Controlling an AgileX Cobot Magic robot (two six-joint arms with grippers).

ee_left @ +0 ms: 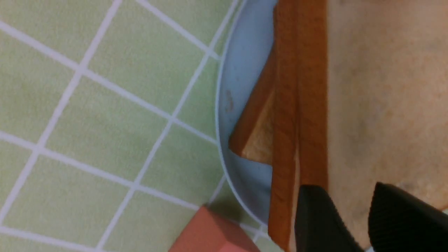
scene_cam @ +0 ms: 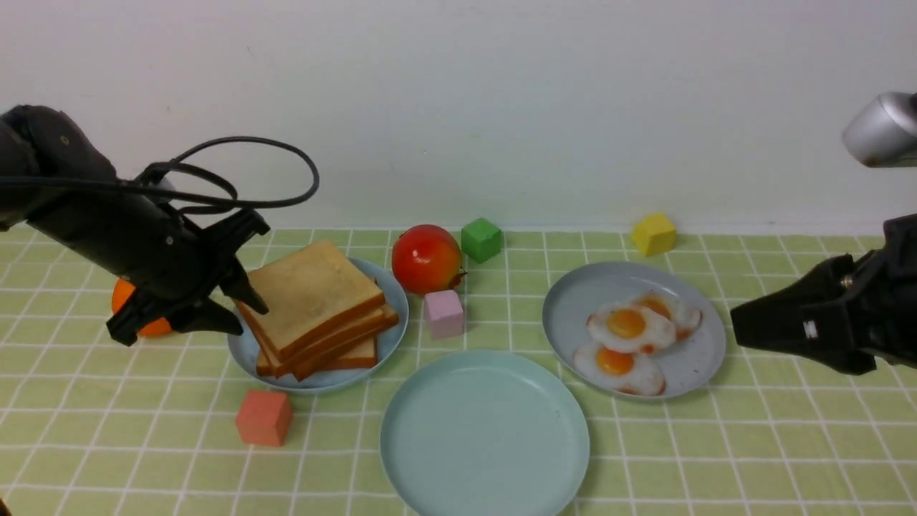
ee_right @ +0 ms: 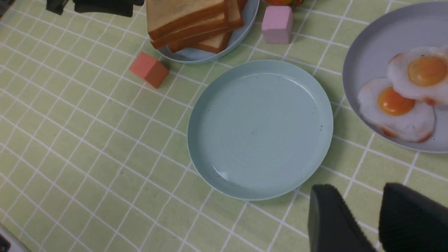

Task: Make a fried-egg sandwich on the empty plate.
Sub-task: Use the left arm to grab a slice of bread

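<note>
A pale teal plate (scene_cam: 485, 433) lies bare on a green checked cloth (scene_cam: 129, 459) nearest the camera, its near rim cut off by the bottom of the front view. A coral cube (scene_cam: 263, 417) sits just to its left. The right gripper (scene_cam: 745, 322) hangs at the right edge, apart from everything, its arm cut off by the frame. Its wrist view shows the fingers (ee_right: 329, 217) parted with only cloth between them.

Behind the teal plate stand two grey-blue plates, making three plates in all. The left plate (scene_cam: 326, 382) carries a stack of toast (scene_cam: 311, 294), four slices as far as the crusts can be counted, the lower ones largely covered. The left gripper (scene_cam: 252, 321) is at the stack's left edge, jaws parted. Its wrist view shows the fingers (ee_left: 315, 220) over the top slice with a gap between them, though whether they touch it cannot be told. The right plate (scene_cam: 587, 287) holds three overlapping fried eggs (scene_cam: 630, 326), the rear one half hidden. A pink cube (scene_cam: 444, 313) sits between these two plates.

Farther back are one tomato (scene_cam: 426, 259) and one orange (scene_cam: 123, 292), which is mostly hidden behind the left gripper. A green cube (scene_cam: 481, 239) and a yellow cube (scene_cam: 653, 233) sit close to the wall (scene_cam: 458, 107), bringing the cubes to four.
</note>
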